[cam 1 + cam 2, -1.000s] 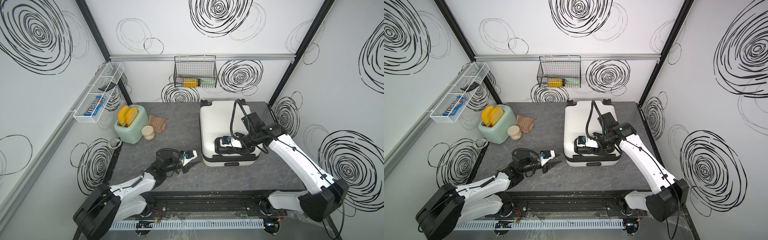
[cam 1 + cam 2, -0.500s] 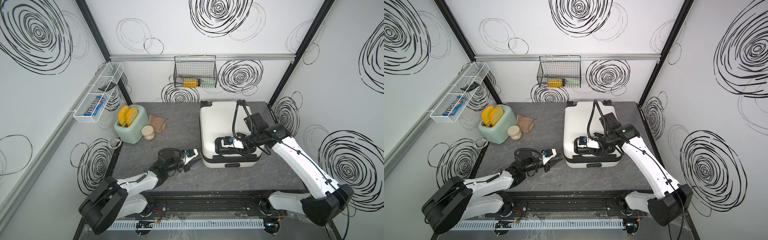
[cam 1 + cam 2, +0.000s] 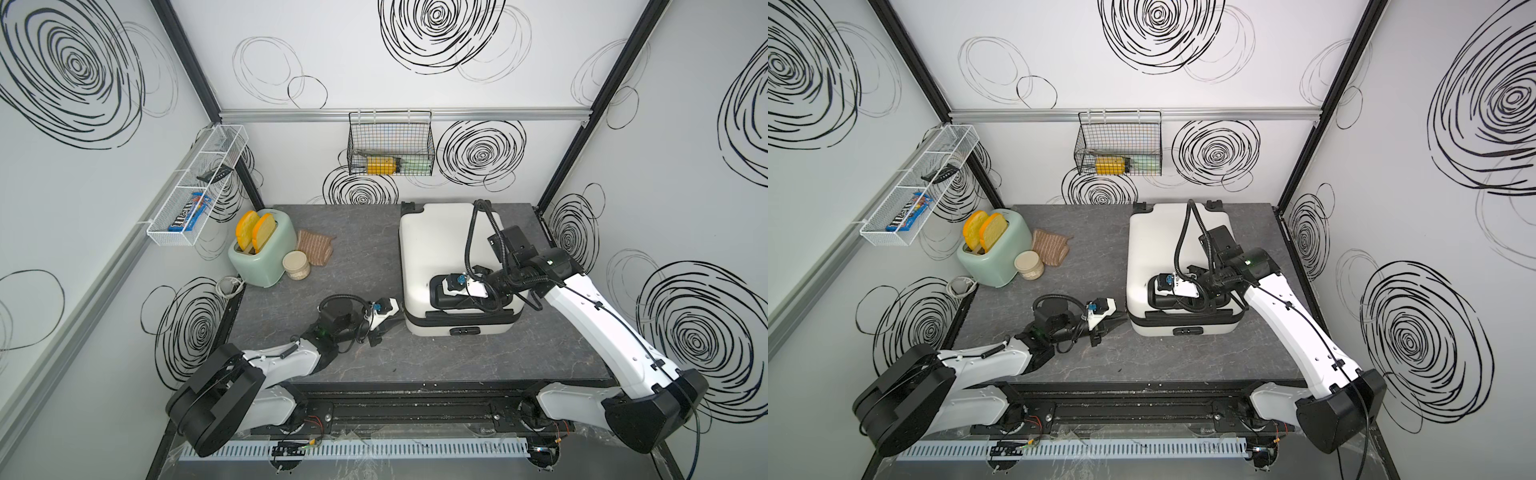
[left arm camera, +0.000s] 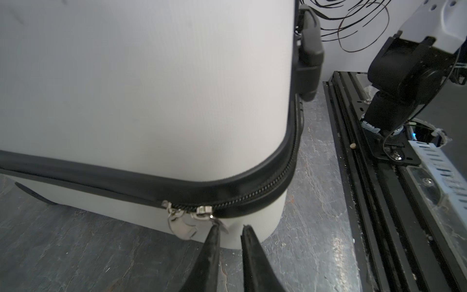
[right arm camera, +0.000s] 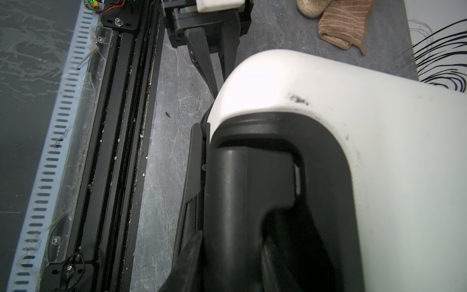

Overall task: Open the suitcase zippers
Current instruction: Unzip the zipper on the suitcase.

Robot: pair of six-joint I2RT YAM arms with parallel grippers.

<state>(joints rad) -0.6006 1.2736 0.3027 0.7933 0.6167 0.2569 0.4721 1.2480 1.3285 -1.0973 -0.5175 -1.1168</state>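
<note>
Left gripper (image 4: 228, 228), jaws narrowly parted, has the zipper pulls (image 4: 183, 226) just beside one fingertip (image 4: 214, 231); right gripper (image 3: 441, 293) is clamped on the suitcase (image 3: 436, 237) handle (image 5: 227, 189).

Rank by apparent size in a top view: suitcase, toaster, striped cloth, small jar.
1. suitcase
2. toaster
3. striped cloth
4. small jar
All sit at a similar distance from the camera, so the ranking holds.

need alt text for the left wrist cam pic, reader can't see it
The left gripper's two black fingertips, slightly apart, reach two silver zipper pulls on the black zipper band, which rounds a corner of the white suitcase. The case lies on a grey tabletop, with a black rail beyond its corner.
</note>
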